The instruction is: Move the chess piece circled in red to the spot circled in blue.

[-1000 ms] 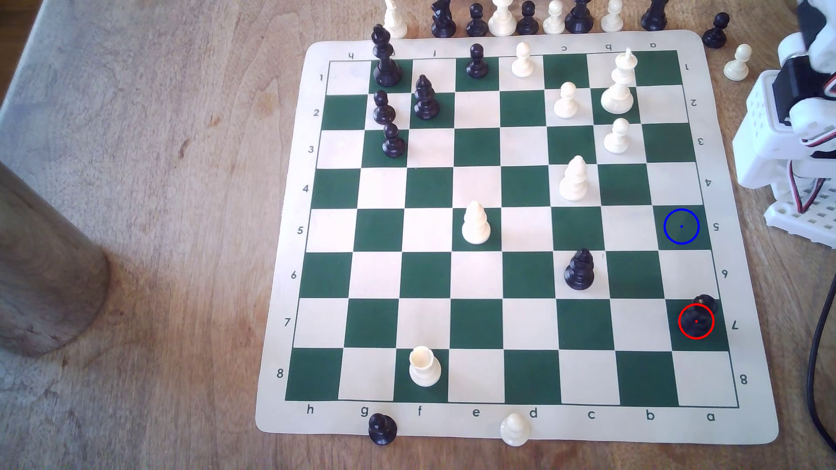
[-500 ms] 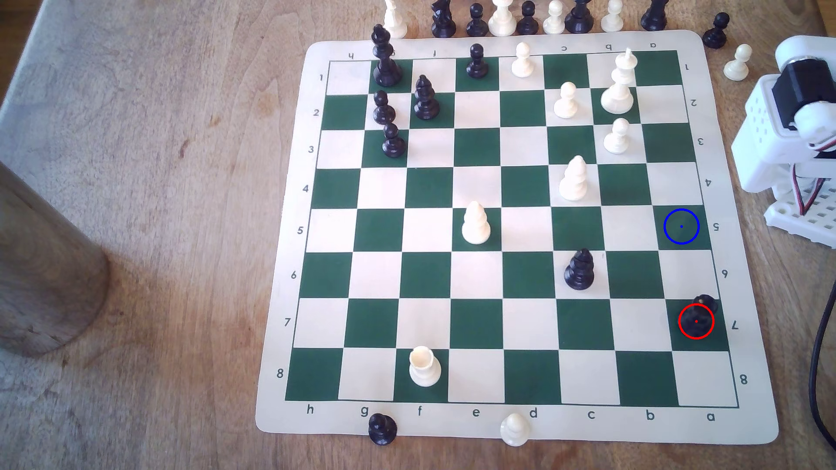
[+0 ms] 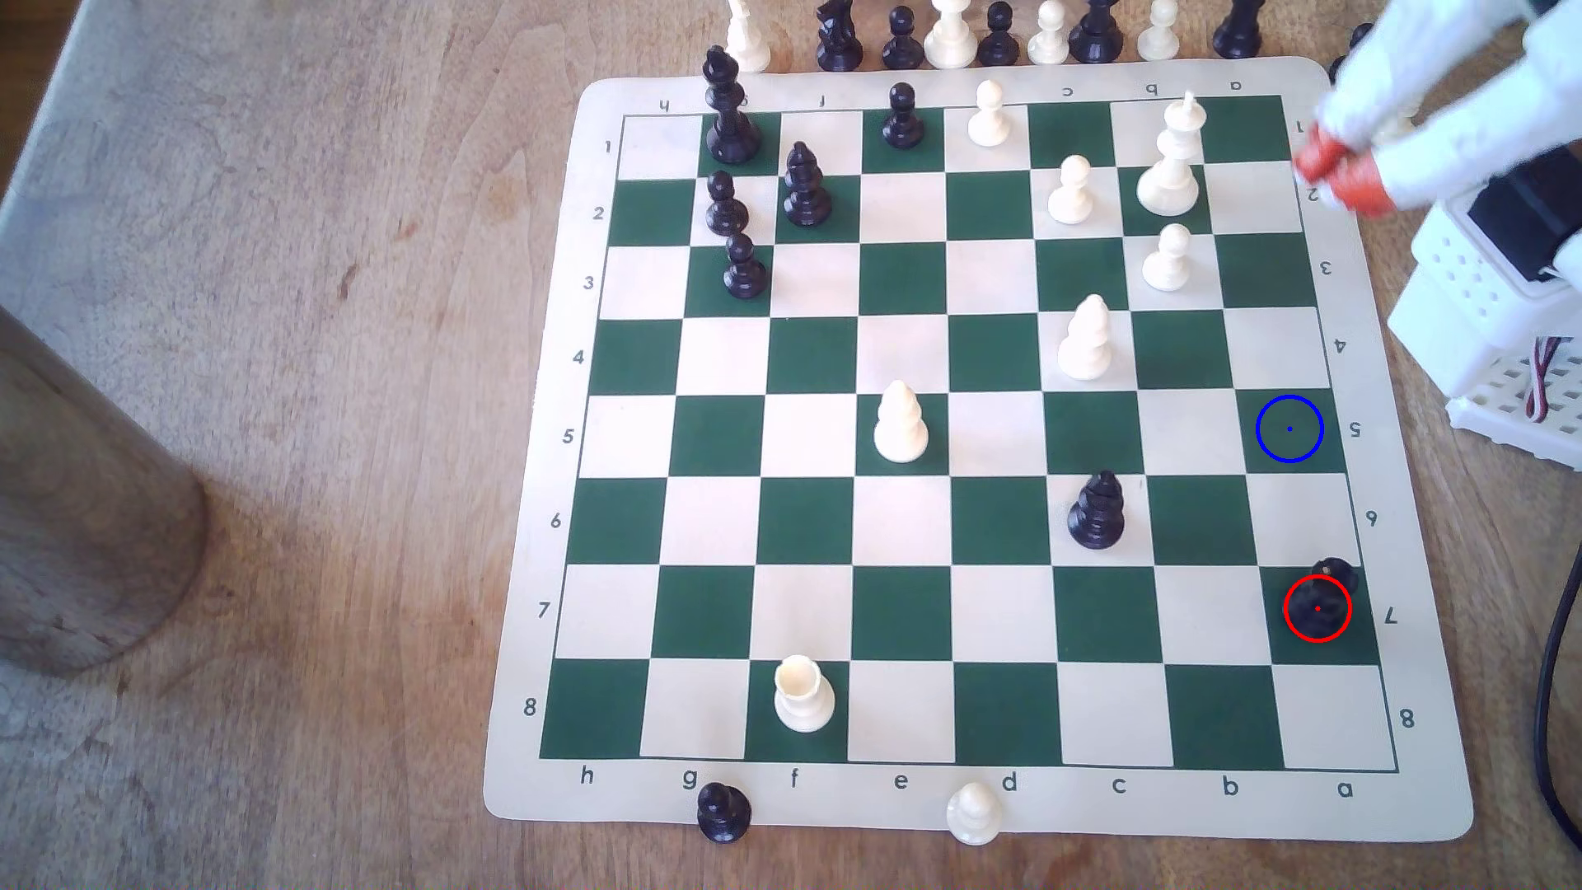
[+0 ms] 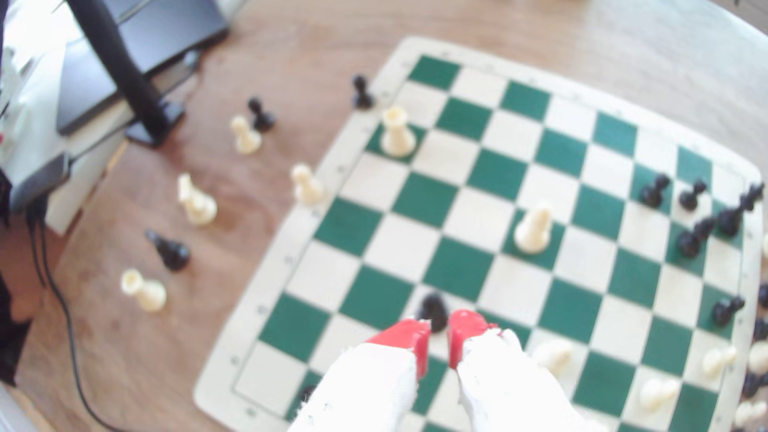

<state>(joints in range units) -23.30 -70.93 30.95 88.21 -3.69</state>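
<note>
The chess piece (image 3: 1318,606), a squat black rook ringed in red, stands on green square a7 near the exterior view's lower right. The spot (image 3: 1290,428), a green square with a blue ring and dot, lies two squares farther up the same column and is bare. My gripper (image 3: 1337,175) hovers blurred over the board's top right edge by a2, far from both. Its red fingertips (image 4: 415,338) sit close together with nothing between them. In the wrist view a dark blob (image 4: 307,391) beside my finger is probably the rook, mostly hidden.
A black bishop (image 3: 1096,512) stands on c6 and white pieces (image 3: 1085,338) fill the upper right squares. Spare pieces line the far edge (image 3: 950,38). The arm's white base (image 3: 1489,299) and a black cable (image 3: 1554,685) sit right of the board; a wooden cylinder (image 3: 86,513) stands left.
The arm has unfolded from beside its base and the gripper has swung in over the board's top right edge. No chess piece has moved.
</note>
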